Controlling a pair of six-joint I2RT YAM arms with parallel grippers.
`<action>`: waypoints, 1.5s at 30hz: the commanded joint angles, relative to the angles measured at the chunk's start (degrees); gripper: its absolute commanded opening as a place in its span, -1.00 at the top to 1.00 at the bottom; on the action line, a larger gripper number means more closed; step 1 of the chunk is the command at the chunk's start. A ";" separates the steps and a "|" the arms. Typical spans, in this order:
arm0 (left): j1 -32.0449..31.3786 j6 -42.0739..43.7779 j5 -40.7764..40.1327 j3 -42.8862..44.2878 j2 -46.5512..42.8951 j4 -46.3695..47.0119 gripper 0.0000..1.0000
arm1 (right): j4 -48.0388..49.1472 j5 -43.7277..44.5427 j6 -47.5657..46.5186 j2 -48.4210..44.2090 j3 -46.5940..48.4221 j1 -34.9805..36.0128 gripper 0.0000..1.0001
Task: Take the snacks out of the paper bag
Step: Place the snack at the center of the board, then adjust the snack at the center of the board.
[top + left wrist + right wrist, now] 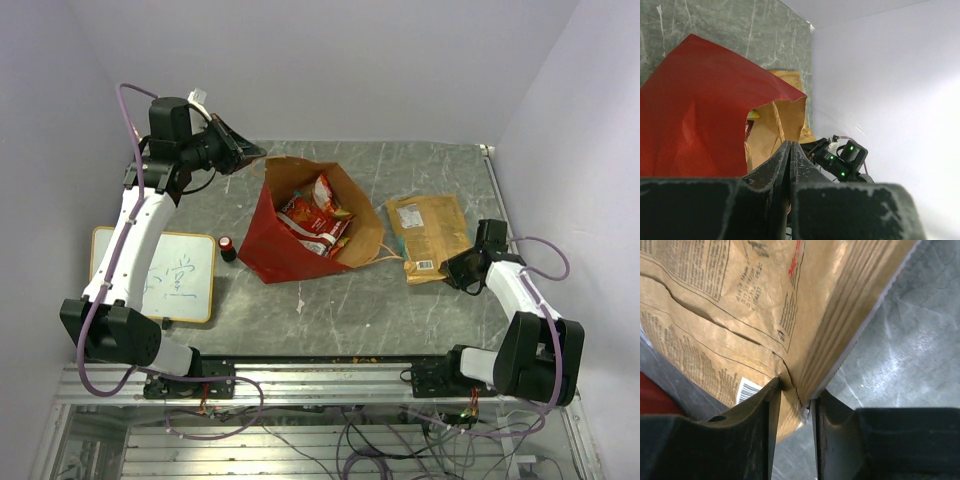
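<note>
**Right gripper [796, 390] letting go of one tan packet [740, 300], more snacks in the paper bag [275, 240]**

Closest to the lens, the right gripper's two fingers stand only narrowly apart, with the crimped corner of the tan packet loose between them. That packet lies on the grey marbled tabletop [350, 310], just to the right of the paper bag and outside it. Its printed back faces up, showing small text and a barcode.

One paper bag is here: red outside, brown kraft inside, its mouth gaping wide. Inside it I count at least three glossy snacks [315, 215] in red and orange, overlapping one another. How many lie beneath them I can't make out.

Over by the bag's far-left rim, the left gripper [248, 155] hangs above the tabletop. Its fingers are pressed together with a thin bit of the paper bag held between them.

Left of the bag sits one small red-and-black cylinder [228, 247], just beside the red wall. One yellow-framed whiteboard [180, 275] with scribbles lies flat, partly under the left arm.
</note>
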 commanded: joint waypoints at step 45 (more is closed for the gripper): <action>-0.59 1.92 3.31 -0.33 -3.37 4.03 0.78 | -14.07 1.02 -29.86 60.41 67.87 27.11 -0.65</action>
